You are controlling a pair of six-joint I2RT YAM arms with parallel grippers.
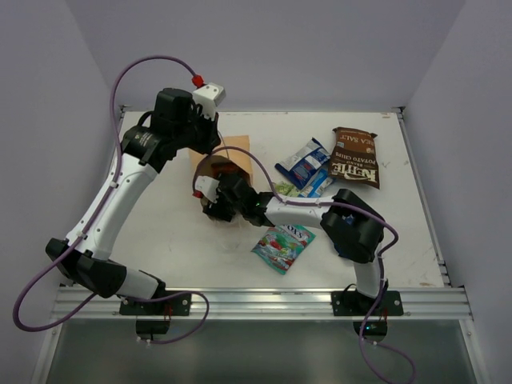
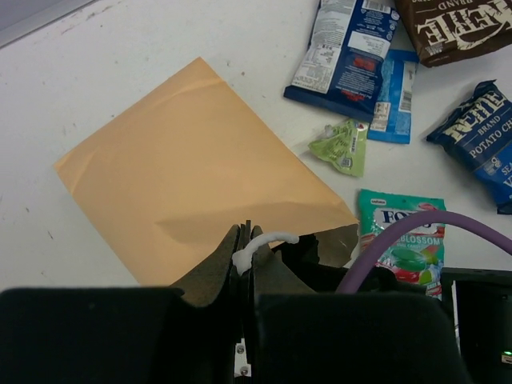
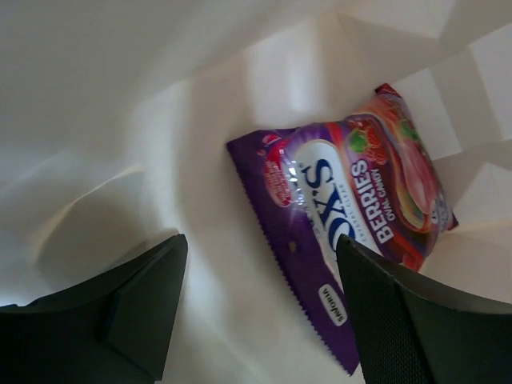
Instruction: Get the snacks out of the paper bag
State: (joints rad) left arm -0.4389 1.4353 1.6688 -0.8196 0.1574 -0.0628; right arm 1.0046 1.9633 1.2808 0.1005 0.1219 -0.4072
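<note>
Inside paper bag (image 3: 120, 120), purple "BERRIES" packet (image 3: 344, 200); outside, brown "SEA SALT" chips (image 1: 354, 156)

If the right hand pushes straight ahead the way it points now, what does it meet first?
Probably the purple candy bag, lying just ahead of the open right hand inside the paper bag; depth is hard to judge.

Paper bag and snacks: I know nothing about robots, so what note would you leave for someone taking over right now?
Left gripper: shut on the rim of the paper bag.
Right gripper: open, inside the bag, facing the purple candy bag, not yet gripping it.
Done: brown chip bag, dark-blue chip bag, blue-white packets, green wrapper and teal candy bag lie out on the table.
Left: grip the purple candy bag and lift it out.
</note>
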